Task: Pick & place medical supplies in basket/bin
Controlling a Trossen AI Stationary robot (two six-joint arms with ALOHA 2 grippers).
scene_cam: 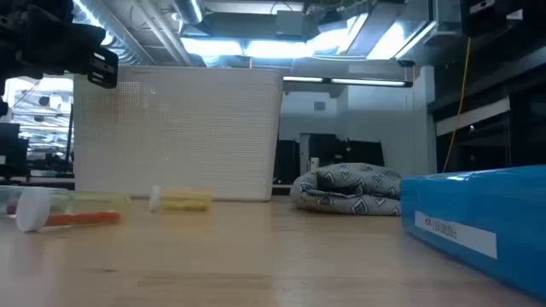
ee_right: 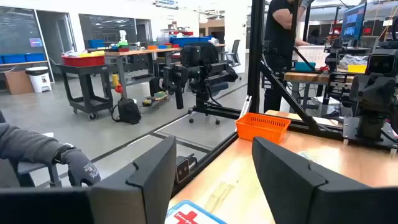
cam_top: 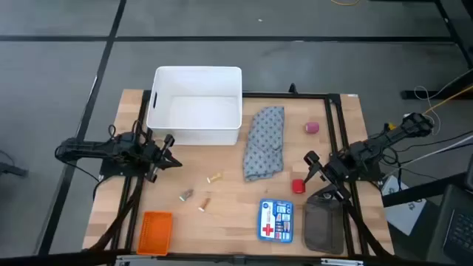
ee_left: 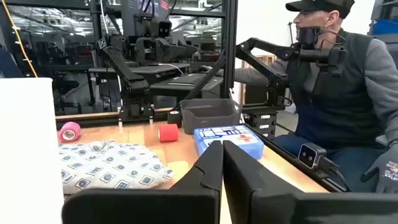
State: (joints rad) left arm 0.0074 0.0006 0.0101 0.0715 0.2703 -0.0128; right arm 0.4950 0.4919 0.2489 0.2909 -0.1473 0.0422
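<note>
The grey-blue patterned cloth (cam_top: 264, 144) lies bunched flat on the table right of the white bin (cam_top: 196, 107); it also shows in the low view (scene_cam: 345, 189) and the left wrist view (ee_left: 106, 165). A pink roll (cam_top: 311, 128) and a red roll (cam_top: 298, 186) stand on the table to its right. Three small vials (cam_top: 214, 178) (cam_top: 187, 195) (cam_top: 205, 202) lie on the wood nearer the front. My left gripper (cam_top: 171, 151) (ee_left: 222, 155) hovers left of the vials, shut and empty. My right gripper (cam_top: 310, 168) (ee_right: 214, 155) hovers beside the red roll, open and empty.
A blue first-aid box (cam_top: 276, 220), a grey mesh bin (cam_top: 324, 222) and an orange basket (cam_top: 156, 231) sit along the near edge. Bare wood lies between the vials and the cloth. A person (ee_left: 348, 93) sits beyond the table's near edge.
</note>
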